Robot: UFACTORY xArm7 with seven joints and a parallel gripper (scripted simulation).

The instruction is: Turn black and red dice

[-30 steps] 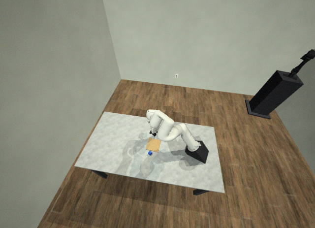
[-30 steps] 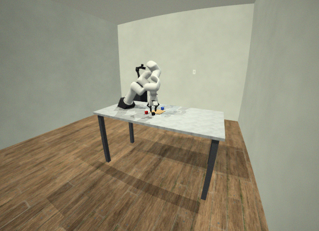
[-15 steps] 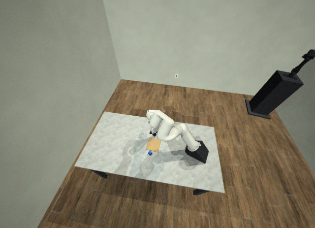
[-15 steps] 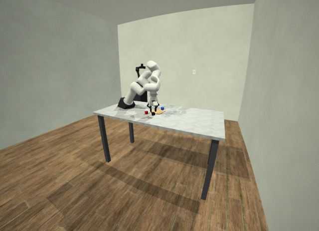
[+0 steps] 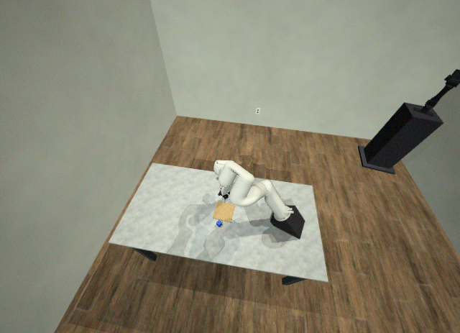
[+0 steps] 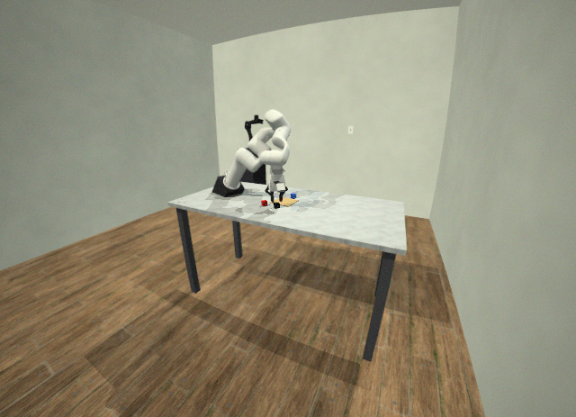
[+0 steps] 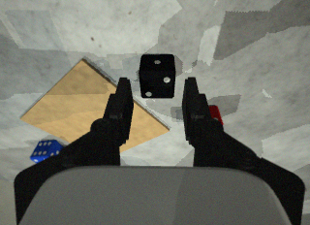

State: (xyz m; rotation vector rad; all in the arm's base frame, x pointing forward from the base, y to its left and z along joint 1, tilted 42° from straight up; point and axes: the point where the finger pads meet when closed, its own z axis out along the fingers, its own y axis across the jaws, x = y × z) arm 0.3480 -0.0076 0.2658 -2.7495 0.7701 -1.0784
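The black die (image 7: 157, 75) lies on the table just off the tan mat's (image 7: 91, 109) edge, two pips facing up in the wrist view. My gripper (image 7: 157, 91) is open and hovers above it, the die just beyond the fingertips, nothing between them. The red die (image 7: 215, 113) lies on the table, mostly hidden behind the right finger. The blue die (image 7: 46, 150) lies on the table beside the mat's other side. In the exterior view the black die (image 6: 276, 205), red die (image 6: 264, 202), blue die (image 6: 293, 195) and gripper (image 6: 276, 199) show; in the top view the mat (image 5: 224, 212) and blue die (image 5: 219, 224) show.
The arm's black base (image 5: 287, 221) stands on the table to the mat's right. A black pedestal with a camera arm (image 5: 401, 136) stands on the floor far from the table.
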